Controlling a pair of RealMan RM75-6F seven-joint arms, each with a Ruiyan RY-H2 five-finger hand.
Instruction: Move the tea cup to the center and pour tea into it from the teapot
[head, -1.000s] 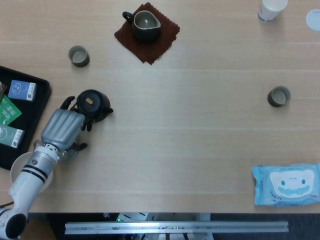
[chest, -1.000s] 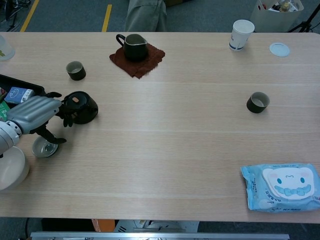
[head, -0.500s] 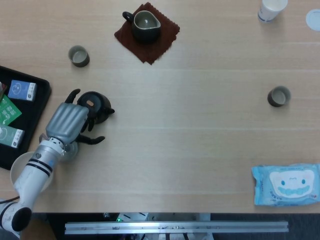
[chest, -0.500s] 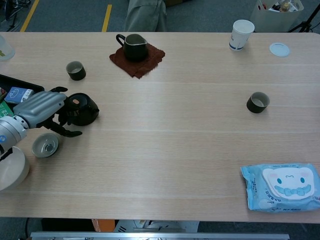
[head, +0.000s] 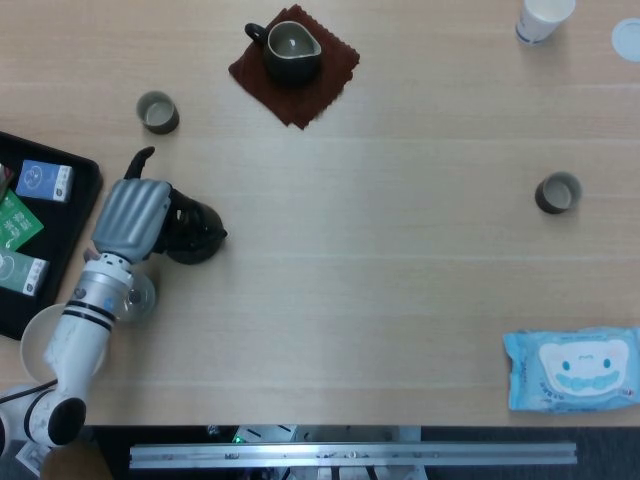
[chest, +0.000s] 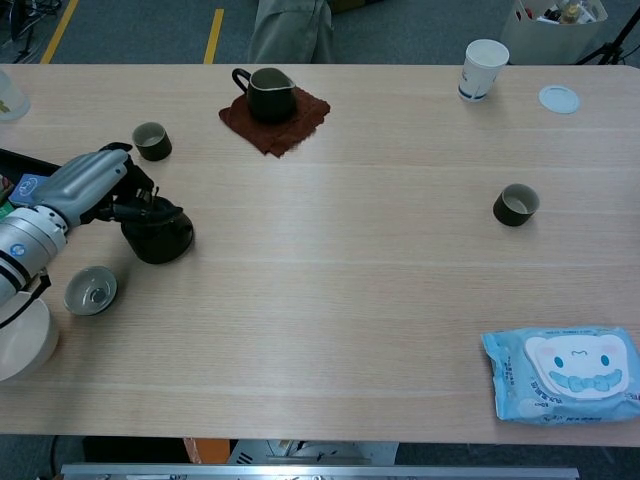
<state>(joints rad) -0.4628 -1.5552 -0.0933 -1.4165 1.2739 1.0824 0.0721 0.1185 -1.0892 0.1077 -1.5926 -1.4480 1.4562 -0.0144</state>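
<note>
At the table's left side, the silver left hand (head: 133, 217) wraps its dark fingers onto the small round black teapot (chest: 160, 234) (clamped on its top). The dark ceramic tea cup (head: 557, 192) sits well apart, far right. The right hand is out of sight.

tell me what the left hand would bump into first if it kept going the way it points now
The left hand already holds the dark teapot. Along the forearm-to-hand line, up the head view, the small tea cup near the table's far-left part looks first in its path, though height is unclear.
</note>
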